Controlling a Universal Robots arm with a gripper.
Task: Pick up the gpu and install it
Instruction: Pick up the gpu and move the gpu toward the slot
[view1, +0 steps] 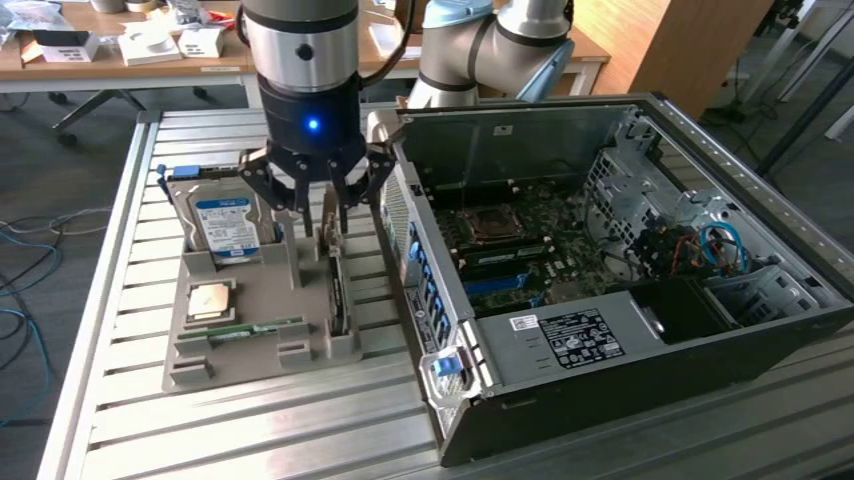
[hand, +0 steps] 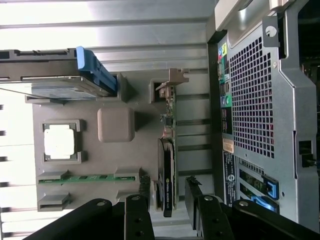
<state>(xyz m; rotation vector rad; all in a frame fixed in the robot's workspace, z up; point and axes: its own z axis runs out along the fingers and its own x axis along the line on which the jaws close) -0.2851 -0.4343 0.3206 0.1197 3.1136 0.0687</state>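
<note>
A robot arm's gripper (view1: 328, 215) hangs straight down over a gray tray (view1: 287, 290) that rests on a slatted metal table (view1: 134, 420). The jaws are partly open and grasp nothing. In the wrist view, one dark finger (hand: 137, 215) sits on each side of the graphics card (hand: 167, 170), with a gap showing between each finger and the card.

The graphics card (view1: 335, 275) stands on its edge in a slot along the side of the tray nearest the computer case (view1: 601, 330). The case lies open just beside the tray, with its circuit board showing.

Three other parts sit in the tray:
- A hard drive (view1: 227, 225) with a blue and white label stands upright at the tray's far end.
- A square processor chip (view1: 214, 300) lies flat near the tray's middle.
- A narrow green memory stick (view1: 240, 332) sits at the tray's near end.
</note>
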